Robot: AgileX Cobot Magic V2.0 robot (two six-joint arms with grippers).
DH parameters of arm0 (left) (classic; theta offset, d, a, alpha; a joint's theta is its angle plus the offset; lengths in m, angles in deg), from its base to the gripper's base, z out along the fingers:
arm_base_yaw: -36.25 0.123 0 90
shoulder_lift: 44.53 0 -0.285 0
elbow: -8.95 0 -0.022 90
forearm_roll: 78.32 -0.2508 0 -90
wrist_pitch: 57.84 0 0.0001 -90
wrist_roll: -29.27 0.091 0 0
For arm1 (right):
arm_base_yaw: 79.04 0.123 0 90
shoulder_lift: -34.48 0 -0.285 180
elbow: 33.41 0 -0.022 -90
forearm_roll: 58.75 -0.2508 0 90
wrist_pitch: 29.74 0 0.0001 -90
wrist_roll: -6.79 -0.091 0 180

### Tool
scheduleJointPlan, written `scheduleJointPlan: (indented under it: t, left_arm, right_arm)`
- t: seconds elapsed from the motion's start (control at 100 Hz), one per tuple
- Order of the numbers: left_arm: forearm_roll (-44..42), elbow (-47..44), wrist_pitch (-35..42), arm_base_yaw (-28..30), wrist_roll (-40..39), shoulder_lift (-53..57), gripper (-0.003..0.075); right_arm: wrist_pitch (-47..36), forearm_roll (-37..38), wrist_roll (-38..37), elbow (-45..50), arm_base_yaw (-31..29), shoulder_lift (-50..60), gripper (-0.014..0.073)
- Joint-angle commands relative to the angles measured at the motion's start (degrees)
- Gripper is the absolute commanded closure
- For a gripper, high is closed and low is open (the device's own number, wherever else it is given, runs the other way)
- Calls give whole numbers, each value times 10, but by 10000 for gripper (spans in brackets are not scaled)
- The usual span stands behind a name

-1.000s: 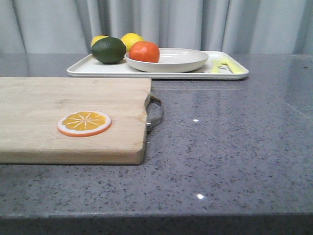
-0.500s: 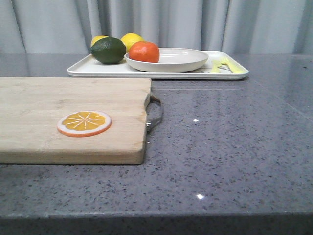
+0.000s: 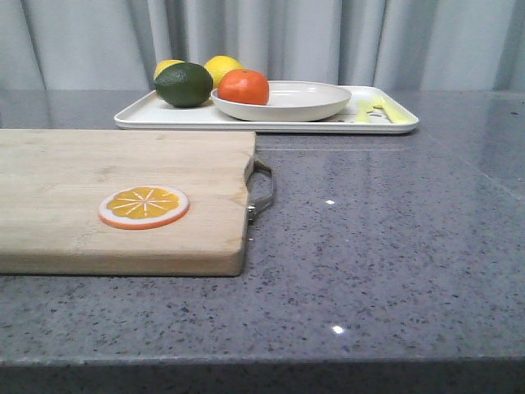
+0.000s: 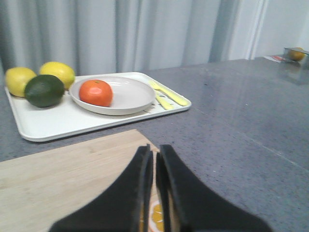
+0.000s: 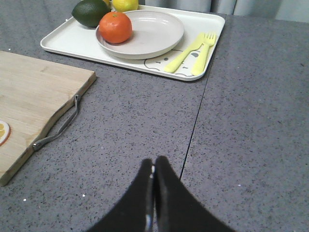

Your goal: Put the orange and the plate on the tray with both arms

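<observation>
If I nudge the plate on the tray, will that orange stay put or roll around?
The orange is round and sits loose on the plate, near its edge, so it would probably roll. The raised rim may catch a slow roll, but it looks shallow, so a sharp push could send the fruit over onto the tray. The plate looks smooth, offering little grip.

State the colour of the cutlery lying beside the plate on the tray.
Pale yellow plastic fork and knife; clearest in the right wrist view.

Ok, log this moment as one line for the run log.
orange: on plate | plate: on tray | left fingers: shut, empty, over board | right fingers: shut, empty | task: looks done
</observation>
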State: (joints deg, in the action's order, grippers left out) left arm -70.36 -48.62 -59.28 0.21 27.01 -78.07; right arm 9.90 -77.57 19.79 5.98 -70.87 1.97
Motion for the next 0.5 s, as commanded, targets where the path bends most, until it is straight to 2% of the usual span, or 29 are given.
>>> scheduleJointPlan:
  t: [0.0, 0.16, 0.49]
  left_arm:
    - [-8, -1, 54, 34, 3, 25, 714]
    - [-9, -43, 54, 116, 40, 87, 714]
    - [-12, -150, 54, 283, 41, 207, 715]
  right_arm:
    - [-40, -3, 7, -14, -1, -2, 661]
    - [-40, -3, 7, -14, -1, -2, 661]
    - [-40, -3, 7, -14, -1, -2, 661]
